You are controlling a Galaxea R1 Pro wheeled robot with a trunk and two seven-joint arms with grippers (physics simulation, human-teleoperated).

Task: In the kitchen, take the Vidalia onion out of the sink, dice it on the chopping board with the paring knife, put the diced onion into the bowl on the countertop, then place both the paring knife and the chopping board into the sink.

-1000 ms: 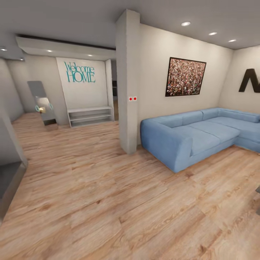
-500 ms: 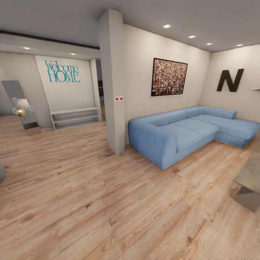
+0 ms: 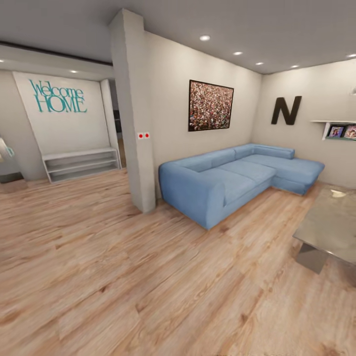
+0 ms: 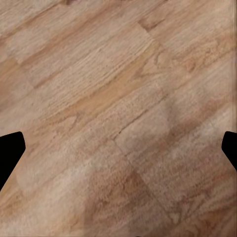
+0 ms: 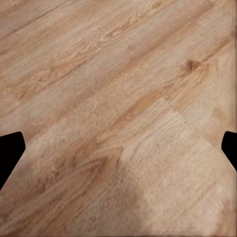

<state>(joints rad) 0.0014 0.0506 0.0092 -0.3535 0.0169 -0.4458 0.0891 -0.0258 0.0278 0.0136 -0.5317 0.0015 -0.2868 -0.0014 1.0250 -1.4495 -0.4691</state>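
The robot stands in a living room, the blue sofa (image 3: 232, 180) and grey pillar (image 3: 132, 113) ahead; sink, onion, board and knife are somewhere outside this room. Both grippers, left gripper (image 4: 118, 148) and right gripper (image 5: 118, 148), hang over wooden floor (image 3: 123, 277) with fingers spread and empty. A careless turn could clip the glass table (image 3: 331, 222) close on its right.

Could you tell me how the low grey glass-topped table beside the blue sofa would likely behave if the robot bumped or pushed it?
The low grey glass-topped table looks stiff and probably heavy. Its wide top sits low, so tipping seems unlikely; on the smooth wooden plank floor it might slide. The glossy top could be fragile at its edges.
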